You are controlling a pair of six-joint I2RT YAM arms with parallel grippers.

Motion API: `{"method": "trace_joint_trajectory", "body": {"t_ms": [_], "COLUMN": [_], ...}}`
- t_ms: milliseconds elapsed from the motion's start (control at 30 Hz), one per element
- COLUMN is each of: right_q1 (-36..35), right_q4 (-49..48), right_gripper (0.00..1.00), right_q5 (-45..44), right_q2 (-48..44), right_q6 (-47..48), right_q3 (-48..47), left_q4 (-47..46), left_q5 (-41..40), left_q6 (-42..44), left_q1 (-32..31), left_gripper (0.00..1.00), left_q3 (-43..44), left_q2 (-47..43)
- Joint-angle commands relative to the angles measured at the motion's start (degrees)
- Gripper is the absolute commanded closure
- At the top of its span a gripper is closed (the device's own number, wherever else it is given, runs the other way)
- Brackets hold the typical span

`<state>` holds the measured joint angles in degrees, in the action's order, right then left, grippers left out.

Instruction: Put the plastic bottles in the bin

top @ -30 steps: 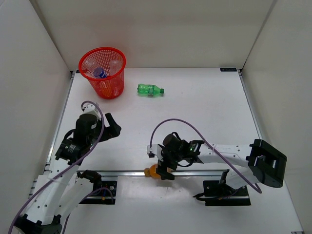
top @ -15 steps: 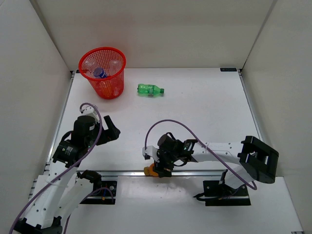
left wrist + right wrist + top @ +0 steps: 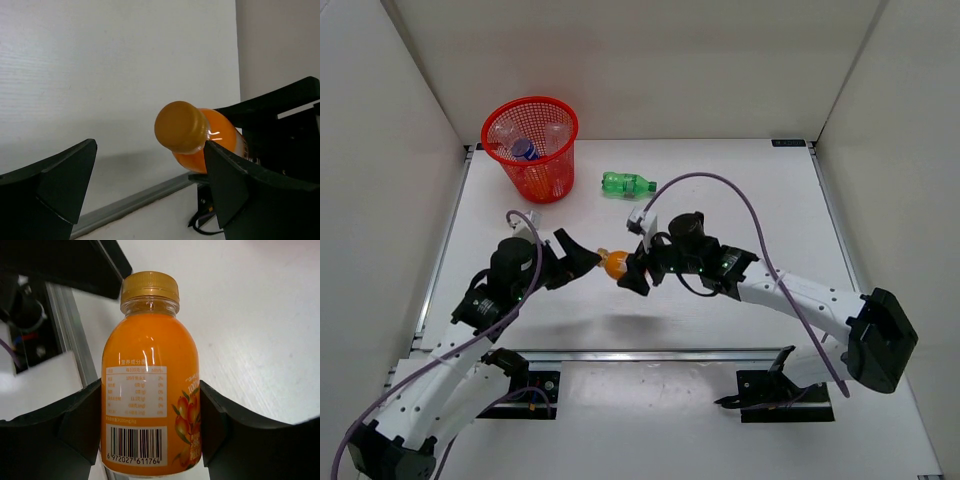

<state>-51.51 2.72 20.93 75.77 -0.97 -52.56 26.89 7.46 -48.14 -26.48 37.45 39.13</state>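
My right gripper (image 3: 632,268) is shut on an orange labelled bottle (image 3: 615,264), held above the table with its cap pointing left. The right wrist view shows both fingers (image 3: 60,425) pressed against the bottle (image 3: 150,405) at its label. My left gripper (image 3: 582,258) stands open just left of the cap, facing it. In the left wrist view the orange bottle (image 3: 200,137) sits by the right finger (image 3: 235,185), not gripped. A green bottle (image 3: 626,184) lies on its side at the back. The red mesh bin (image 3: 531,146) at the back left holds several bottles.
White walls close in the table on three sides. A metal rail (image 3: 620,353) runs along the near edge by the arm bases. A purple cable (image 3: 720,200) loops over the right arm.
My right gripper has closed on the orange bottle at the rail and carried it up and back toward the middle. The left arm has swung right so its open jaws meet the cap.
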Motion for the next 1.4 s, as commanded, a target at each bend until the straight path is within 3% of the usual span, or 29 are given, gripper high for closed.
{"method": "trace_joint_trajectory", "body": {"t_ms": [0,267,333,500,567,600,633,700,833,933,1067,1267,1367], "right_q1": [0.6,3.2,4.0,5.1,5.5,5.5,5.5,5.8,6.8,8.7,11.6,16.2,20.3], "right_q4": [-4.6,-10.2,-13.6,-22.0,-22.0,-21.4,-21.0,-20.9,-20.6,-21.2,-20.7,-20.3,-18.0], "right_gripper": [0.72,0.73,0.73,0.71,0.70,0.70,0.68,0.65,0.54,0.52,0.29,0.00,0.01], "right_q5": [1.5,6.2,7.8,10.7,11.0,10.3,10.2,10.0,11.3,12.4,14.6,17.8,19.2], "right_q2": [0.8,6.6,7.6,7.5,8.0,8.3,9.1,9.5,10.5,10.8,10.8,8.9,8.3], "right_q6": [-5.9,-12.5,-14.2,-17.8,-17.7,-17.1,-16.9,-17.4,-18.2,-19.2,-19.3,-17.9,-17.0], "right_q3": [-4.8,-8.6,-8.4,-6.6,-8.1,-7.9,-8.7,-8.8,-9.0,-9.5,-10.6,-11.3,-12.0], "left_q4": [-8.5,-21.7,-22.1,-22.7,-23.6,-24.5,-25.0,-24.7,-24.9,-23.8,-22.0,-21.6,-22.7], "left_q5": [-4.9,-7.4,-11.2,-10.3,-9.9,-9.4,-9.0,-9.1,-9.1,-9.0,-10.7,-10.8,-11.1], "left_q6": [-2.7,-5.2,-4.4,-2.7,-2.9,-3.1,-3.0,-2.2,-1.6,-0.2,2.1,4.4,6.1], "left_q1": [-1.5,-4.5,-5.5,-4.6,-4.3,-4.2,-3.9,-4.0,-2.6,-0.7,0.0,5.2,7.9], "left_gripper": [0.02,0.01,0.01,0.02,0.10,0.23,0.29,0.53,0.70,0.79,0.88,0.91,0.93], "left_q3": [1.9,0.6,2.2,2.5,1.7,1.8,1.9,2.6,4.6,6.5,9.8,14.4,19.1], "left_q2": [1.2,7.7,9.1,13.3,14.1,14.4,14.8,15.1,15.0,15.6,18.3,23.4,26.9]}}
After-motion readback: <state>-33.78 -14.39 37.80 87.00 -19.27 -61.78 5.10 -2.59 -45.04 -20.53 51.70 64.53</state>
